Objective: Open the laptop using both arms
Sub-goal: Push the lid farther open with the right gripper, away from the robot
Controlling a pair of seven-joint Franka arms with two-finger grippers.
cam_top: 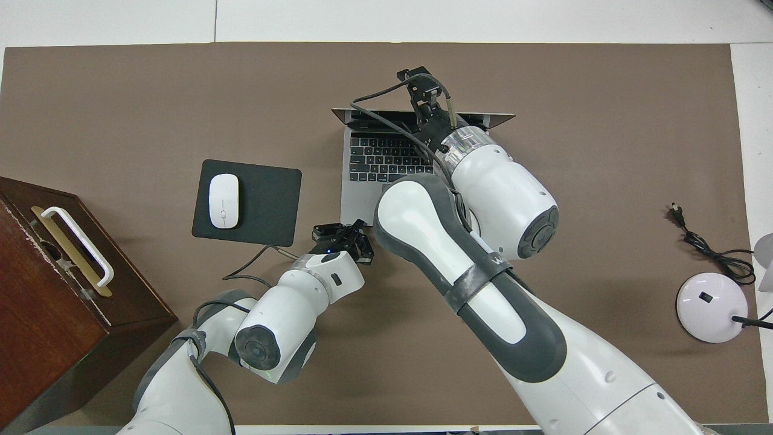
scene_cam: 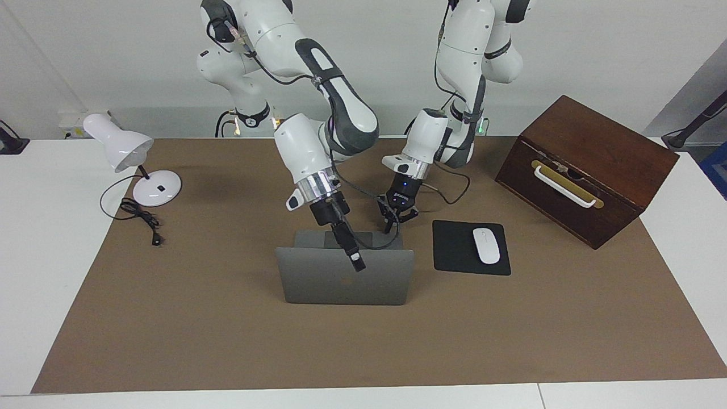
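Silver-grey laptop [scene_cam: 341,284] with black keys, black mouse pad [scene_cam: 454,250], white mouse [scene_cam: 486,245], brown mat [scene_cam: 227,329]

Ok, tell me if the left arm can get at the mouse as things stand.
Probably yes. The left tool, shut at the laptop's edge nearest the robots, has only mouse pad between it and the mouse, which lies toward that arm's end. It must open first.

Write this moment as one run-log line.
laptop: open, lid raised | right gripper: at lid's top edge | left gripper: shut, at base's edge nearer robots
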